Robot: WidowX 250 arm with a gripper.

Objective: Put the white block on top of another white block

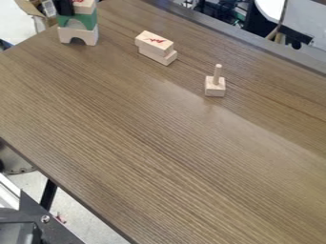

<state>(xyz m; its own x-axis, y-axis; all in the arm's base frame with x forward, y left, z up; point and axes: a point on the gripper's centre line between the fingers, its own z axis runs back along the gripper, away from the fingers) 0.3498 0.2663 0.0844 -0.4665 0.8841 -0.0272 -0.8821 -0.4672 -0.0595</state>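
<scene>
Upper white block: this marked block (155, 42) lies flat on another, well up and to the left of the peg block (215, 89) in the view; its long axis slants from upper left to lower right.
Lower white block: this block (167, 58) lies on the brown table (140, 138) under the first, left of and above the peg block. It points roughly the same way, its lower-right end sticking out.
Peg: the thin round peg (218, 74) stands upright on the peg block.
Arch stack: farther up and left of the peg block, a green arch block (81, 18) sits on a white arch block (88, 33), openings downward, with a pale block (85, 6) on top.
Gripper: black, beside the pale block (64, 7), far up and left of the peg block; whether it is open, closed or gripping, I cannot tell.
Hidden or cut off: the top edge crops the gripper and pale block. Much of the lower white block's top is covered by the upper one.
Markings: red marks show on the upper white block and the pale block.
</scene>
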